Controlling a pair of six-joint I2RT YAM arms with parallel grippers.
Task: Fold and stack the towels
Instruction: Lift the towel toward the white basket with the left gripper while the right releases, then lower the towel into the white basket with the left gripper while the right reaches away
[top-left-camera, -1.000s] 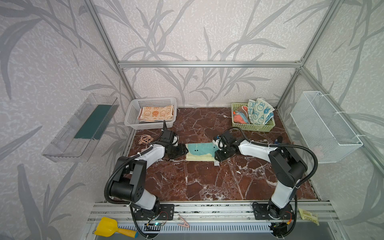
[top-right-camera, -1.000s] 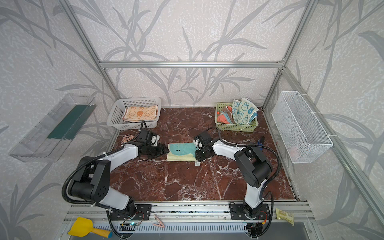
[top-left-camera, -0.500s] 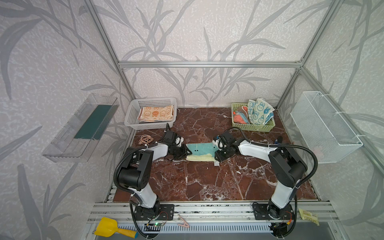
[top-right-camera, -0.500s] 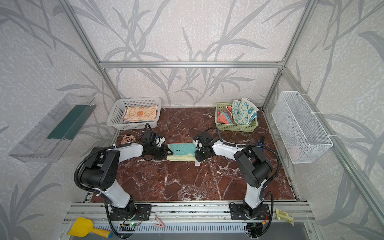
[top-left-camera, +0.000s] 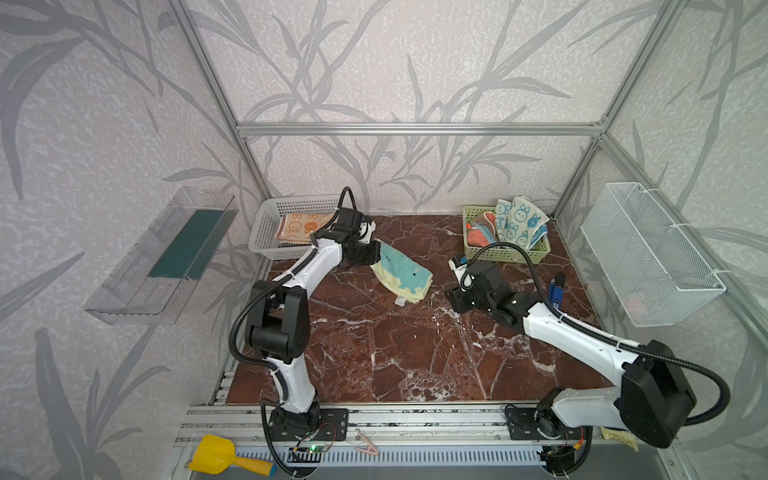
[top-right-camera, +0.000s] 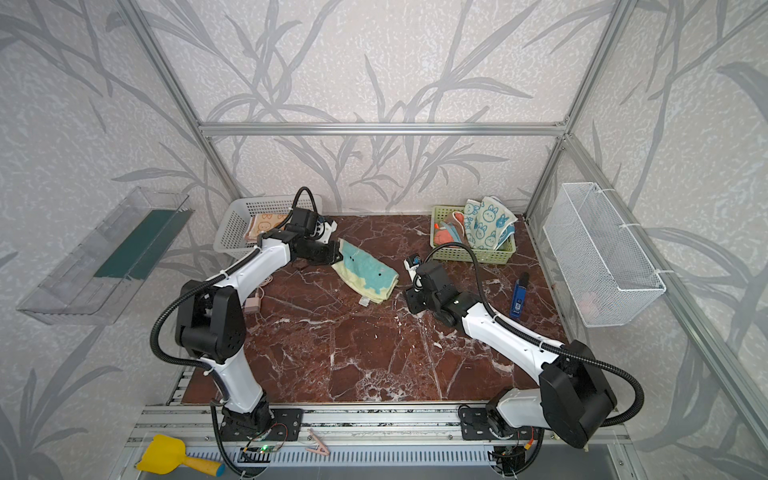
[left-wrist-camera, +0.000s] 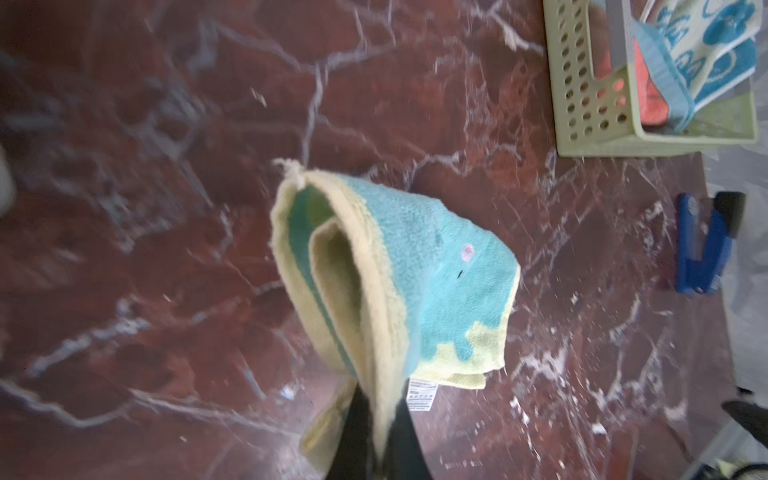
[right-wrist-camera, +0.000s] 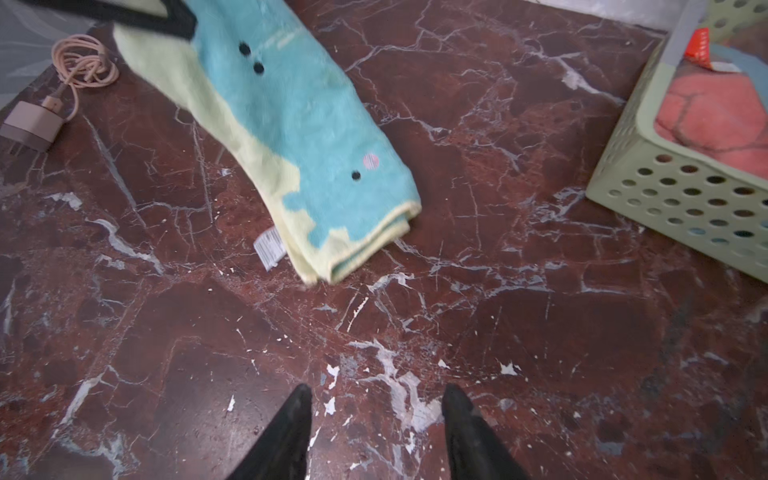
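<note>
Nearest me, on the rail along the bottom of both top views, lie one yellow plastic scoop (top-left-camera: 216, 455) at lower left and one pinkish clip (top-left-camera: 365, 442) near the middle. Beyond it the red-brown marble bench (top-left-camera: 374, 353) is bare across its whole front half, so both arms have open room there. Frame posts bound its sides.

At centre right, my right pincer (right-wrist-camera: 377, 390) stands open with nothing between its two black fingers (right-wrist-camera: 291, 428). It is well above bare marble, near the towel's low end but apart from it. One blue clip-like object (top-left-camera: 555, 289) lies by the bench's right edge.

At centre, the teal towel (top-left-camera: 401, 272), folded terry with a cream border and a white label, hangs slanting from my left pincer (left-wrist-camera: 379, 409), which is clamped on one folded end. Whether its low end touches the marble I cannot tell. One charger (top-right-camera: 251, 303) with a coiled pink cable sits at the left edge.

Farthest, against the back wall, stand two perforated plastic baskets. The white basket (top-left-camera: 266, 237) at upper left holds one orange bunny towel (top-left-camera: 301, 226), lying flat. The green basket (top-left-camera: 505, 253) at upper right holds the white towel with blue bunnies (top-left-camera: 521, 220), standing crumpled, and a coral-orange towel (top-left-camera: 476, 239). One wire basket (top-left-camera: 648, 253) hangs on the right wall and one clear tray (top-left-camera: 162, 257) on the left.
</note>
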